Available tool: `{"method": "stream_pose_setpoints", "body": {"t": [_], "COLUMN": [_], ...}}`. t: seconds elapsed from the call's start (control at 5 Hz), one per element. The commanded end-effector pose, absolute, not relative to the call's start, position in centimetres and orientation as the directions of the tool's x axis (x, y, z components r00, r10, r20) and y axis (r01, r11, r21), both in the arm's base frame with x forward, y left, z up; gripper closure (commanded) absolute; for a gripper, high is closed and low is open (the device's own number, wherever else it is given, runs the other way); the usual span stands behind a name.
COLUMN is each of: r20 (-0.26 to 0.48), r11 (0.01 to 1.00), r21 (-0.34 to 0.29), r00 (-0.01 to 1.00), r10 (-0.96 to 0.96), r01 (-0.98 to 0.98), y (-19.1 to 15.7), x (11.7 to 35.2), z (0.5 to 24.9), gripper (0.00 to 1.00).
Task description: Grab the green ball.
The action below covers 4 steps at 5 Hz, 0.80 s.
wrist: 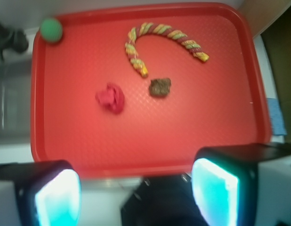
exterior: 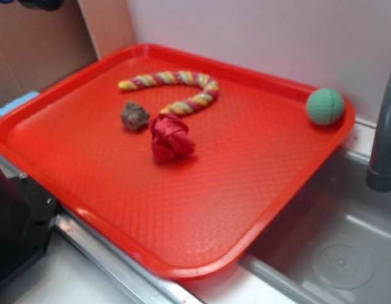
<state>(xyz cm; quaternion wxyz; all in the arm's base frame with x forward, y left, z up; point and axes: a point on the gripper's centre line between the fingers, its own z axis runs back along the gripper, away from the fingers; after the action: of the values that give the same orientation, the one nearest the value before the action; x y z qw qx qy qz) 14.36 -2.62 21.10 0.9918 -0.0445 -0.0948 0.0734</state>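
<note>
Outside, the green ball [exterior: 324, 106] is sitting in the red tray's [exterior: 202, 259] far corner by the faucet [exterior: 384, 133] — while, wrist-side, the gripper [wrist: 136, 195] is hovering spread wide, holding nothing, framing all 4 objects — probably before reaching.

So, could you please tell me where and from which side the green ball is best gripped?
Probably from above, closing across the widest part of the green ball. It is round, so any pair of opposite sides would serve, but it sits in the corner of the red tray, right by the raised rim, which crowds a sideways approach. The pincer is open and far off.
</note>
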Motion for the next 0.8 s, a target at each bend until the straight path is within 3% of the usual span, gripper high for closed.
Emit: {"method": "stream_pose_setpoints", "body": {"t": [0.0, 0.4, 0.6], "r20": [0.309, 0.378, 0.404], "r11": [0.969, 0.949, 0.956], "r21": [-0.155, -0.254, -0.233], "r00": [0.922, 0.884, 0.877], "r10": [0.231, 0.275, 0.261], "r01": [-0.191, -0.187, -0.177], "y": [-4.4, -6.8, -8.2], "x": [19.2, 25.4, 28.3], "z": [19.2, 16.3, 14.6], "gripper": [0.00, 0.00, 0.00]}}
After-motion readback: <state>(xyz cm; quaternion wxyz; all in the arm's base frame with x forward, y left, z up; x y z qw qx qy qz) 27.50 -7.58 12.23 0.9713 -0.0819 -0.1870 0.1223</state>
